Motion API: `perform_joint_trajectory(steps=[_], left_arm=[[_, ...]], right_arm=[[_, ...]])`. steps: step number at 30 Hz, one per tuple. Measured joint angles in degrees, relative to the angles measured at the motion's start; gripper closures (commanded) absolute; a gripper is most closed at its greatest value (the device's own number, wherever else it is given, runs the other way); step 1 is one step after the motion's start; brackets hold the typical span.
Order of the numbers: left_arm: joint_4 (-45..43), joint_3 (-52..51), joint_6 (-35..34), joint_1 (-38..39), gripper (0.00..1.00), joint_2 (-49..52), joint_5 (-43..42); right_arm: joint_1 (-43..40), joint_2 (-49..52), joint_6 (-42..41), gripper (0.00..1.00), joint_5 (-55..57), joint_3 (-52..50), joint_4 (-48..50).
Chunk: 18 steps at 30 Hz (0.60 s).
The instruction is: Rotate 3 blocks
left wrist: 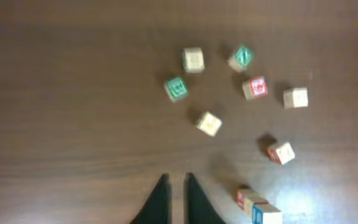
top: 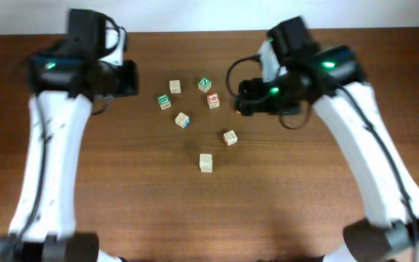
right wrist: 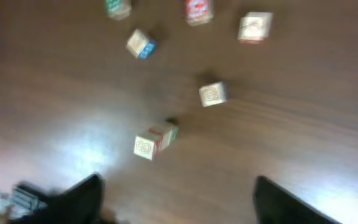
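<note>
Overhead: blocks (top: 195, 109) lay scattered mid-table (top: 122, 211); arms at 9 and 3 o'clock.
Left wrist: left gripper (left wrist: 174, 202) at 6 o'clock, jaws parted slightly, empty; blocks toward 1 o'clock.
Right wrist: right gripper (right wrist: 179, 202) released wide, empty; blocks at 12 o'clock.

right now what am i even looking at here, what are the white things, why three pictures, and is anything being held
The white things are two robot arms at a wooden table, each ending in a two-finger gripper. The overhead picture comes from a fixed camera above; the other two come from cameras on each wrist, looking past that arm's own fingers. Small pale-wood alphabet blocks lie scattered between the arms, some with green, red or blue faces. The left gripper has its fingers nearly together, the right gripper stands wide open. Neither holds anything; both hang above the table.
</note>
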<state>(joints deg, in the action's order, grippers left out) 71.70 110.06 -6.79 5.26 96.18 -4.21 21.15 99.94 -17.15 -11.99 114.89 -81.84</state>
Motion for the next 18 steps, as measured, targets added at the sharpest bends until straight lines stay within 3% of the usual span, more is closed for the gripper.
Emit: perform_joint_trajectory(steps=[3, 7, 12, 18], left_arm=[[2.7, 0.9, 0.2, -0.1, 0.01, -6.2, 2.5], [2.7, 1.0, 0.2, -0.1, 0.01, -8.2, 3.7], [2.7, 1.0, 0.2, -0.1, 0.01, -8.2, 3.9], [2.7, 1.0, 0.2, -0.1, 0.01, -8.2, 4.1]], right_arm=[[0.0, -7.8, 0.6, 0.02, 8.6, 6.5, -6.7], [0.0, -20.0, 0.7, 0.02, 15.1, 7.7, -11.5], [0.0, -31.4, 0.7, 0.01, 15.8, 7.8, -11.9], [0.0, -35.4, 0.7, 0.02, 15.9, 7.9, -13.3]])
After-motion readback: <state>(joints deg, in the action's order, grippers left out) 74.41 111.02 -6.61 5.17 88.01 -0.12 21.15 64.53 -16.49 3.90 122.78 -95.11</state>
